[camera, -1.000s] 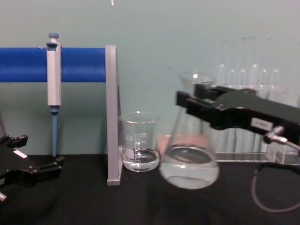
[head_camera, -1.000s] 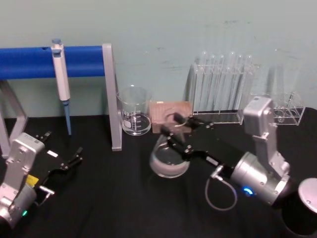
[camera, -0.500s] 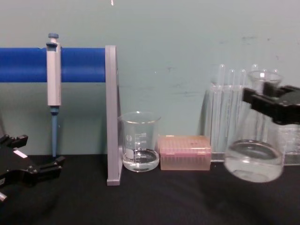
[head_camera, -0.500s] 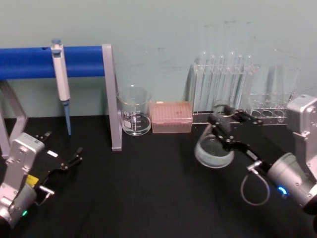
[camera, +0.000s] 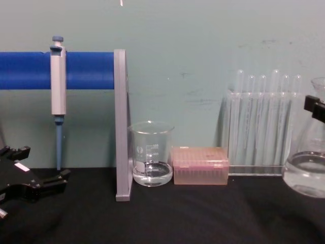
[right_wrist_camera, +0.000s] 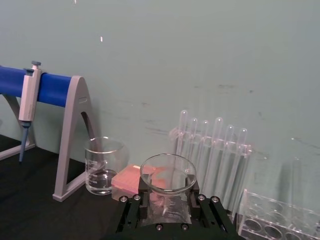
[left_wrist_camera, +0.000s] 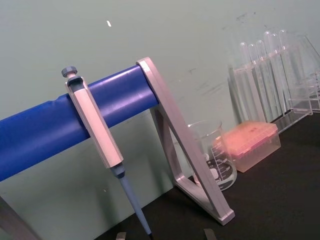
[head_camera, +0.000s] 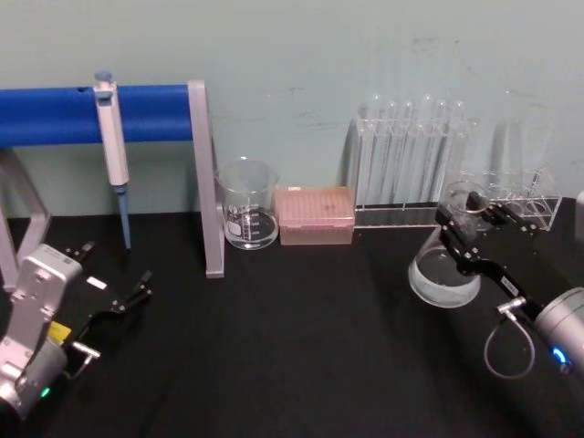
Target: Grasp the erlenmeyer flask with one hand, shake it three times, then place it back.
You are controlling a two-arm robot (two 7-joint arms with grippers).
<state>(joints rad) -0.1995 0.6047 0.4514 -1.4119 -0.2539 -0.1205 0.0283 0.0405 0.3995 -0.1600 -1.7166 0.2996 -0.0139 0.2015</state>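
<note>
The erlenmeyer flask (head_camera: 444, 271) is clear glass with a little clear liquid and is held in the air over the right side of the black table. My right gripper (head_camera: 462, 222) is shut on its neck just under the flared rim. In the right wrist view the flask's rim (right_wrist_camera: 167, 174) stands between the black fingers (right_wrist_camera: 141, 194). The chest view has the flask (camera: 305, 173) at the right edge, slightly tilted, its base clear of the table. My left gripper (head_camera: 114, 267) rests open and idle at the left front, also seen in the chest view (camera: 43, 163).
A glass beaker (head_camera: 247, 205) and a pink tip box (head_camera: 315, 214) stand at the back middle. A rack of tall test tubes (head_camera: 411, 164) and a low clear rack (head_camera: 516, 196) are behind the flask. A pipette (head_camera: 111, 137) hangs on the blue bar stand (head_camera: 205, 178).
My right gripper has carried the flask from the table's middle, in front of the pink box, well to the right. The left arm has stayed still.
</note>
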